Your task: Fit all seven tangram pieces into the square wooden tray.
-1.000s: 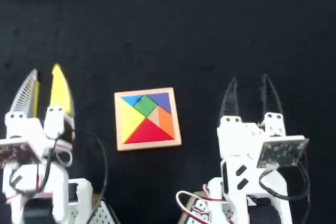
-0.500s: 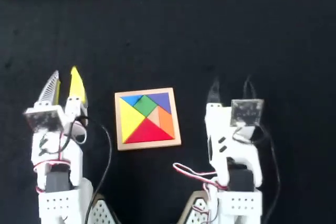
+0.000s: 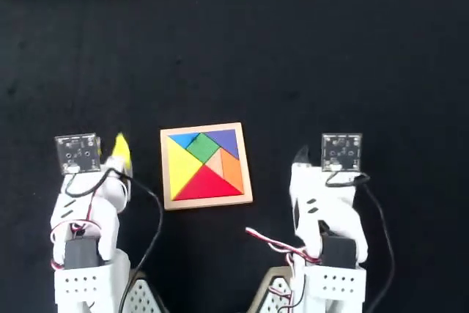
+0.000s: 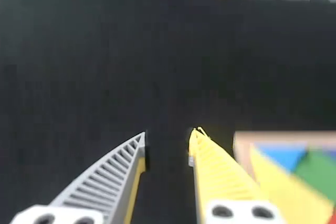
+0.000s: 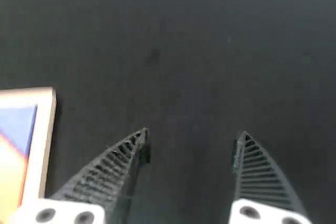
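Right now all seven tangram pieces (image 3: 212,181) sit inside the square wooden tray (image 3: 207,201), which lies just below the middle of the high view on the black counter (image 3: 242,56). They fill it with no visible gaps. A large yellow triangle (image 3: 178,168) runs along the left side and a large red triangle (image 3: 209,188) along the bottom. A blue piece (image 3: 183,139), a green piece (image 3: 203,146) and a violet-blue triangle (image 3: 229,139) cross the top, with an orange piece (image 3: 232,170) on the right.

The left arm (image 3: 84,207) stands in the lower left of that frame and the right arm (image 3: 326,214) in the lower right, the tray between them and touching neither.

In the left wrist view the left end effector (image 4: 169,134) is slightly open and holds nothing. Its grey finger (image 4: 113,174) and yellow finger (image 4: 210,171) are parted over bare counter, with the tray's corner at the lower right of the frame. In the right wrist view the right end effector (image 5: 194,132) is spread wider, also empty, with the tray's edge at the left of the frame.
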